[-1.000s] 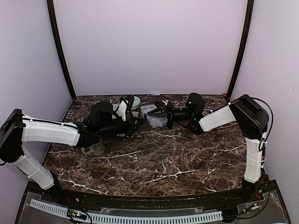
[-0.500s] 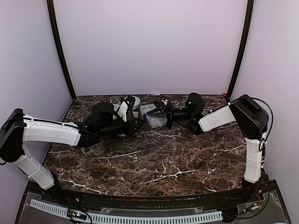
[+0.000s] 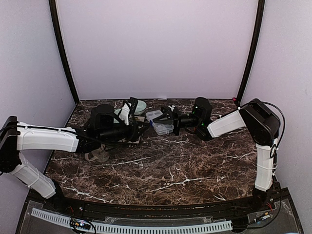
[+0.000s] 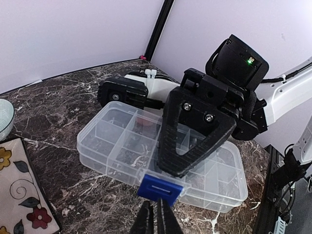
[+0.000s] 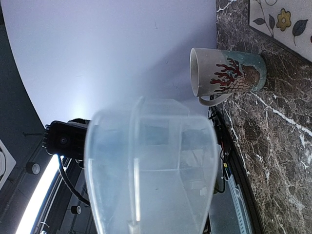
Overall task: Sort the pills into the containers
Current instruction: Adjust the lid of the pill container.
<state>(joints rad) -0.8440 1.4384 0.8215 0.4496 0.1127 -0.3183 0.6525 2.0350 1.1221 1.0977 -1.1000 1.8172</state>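
- Dark marbled worktop (image 3: 185, 165) inside a booth of plain lilac walls, viewed from above and behind two robot arms.
- Toward 12 o'clock from the worktop's middle: clear plastic organiser box (image 3: 164, 128), lid apparently down, grid of small cells showing through it.
- Reaching in from 3 o'clock: right tool (image 4: 173, 168), seemingly clamped on the organiser box, one black finger flat across the lid, the other hidden underneath. Right wrist view partly filled by blurred clear plastic held close to the lens.
- Reaching in from 9 o'clock: left tool (image 4: 156, 220), tips pressed together with nothing between them. Aimed at the blue latch (image 4: 161, 187) and just short of it, at 6 o'clock of the box in the left wrist view.
- No pills clearly visible. Faint reddish smudge in one far cell, too unclear to name.
- Nearby: pale green bowl (image 3: 140, 106) at 11 o'clock, floral mat (image 4: 24, 195) at 8 o'clock of the box, coral-patterned mug (image 5: 226, 78) toward 9 o'clock, under the left arm.
- Step in hand, as a judgement: getting the box open. Latch fastened, sorting not yet begun.
- Probably needed next: closed left tips nudged under the latch's lower edge and levered upward. Firm grip from the right tool throughout, to prevent any sliding or tipping of so light a box. After that, lid swung back clear of the cells.
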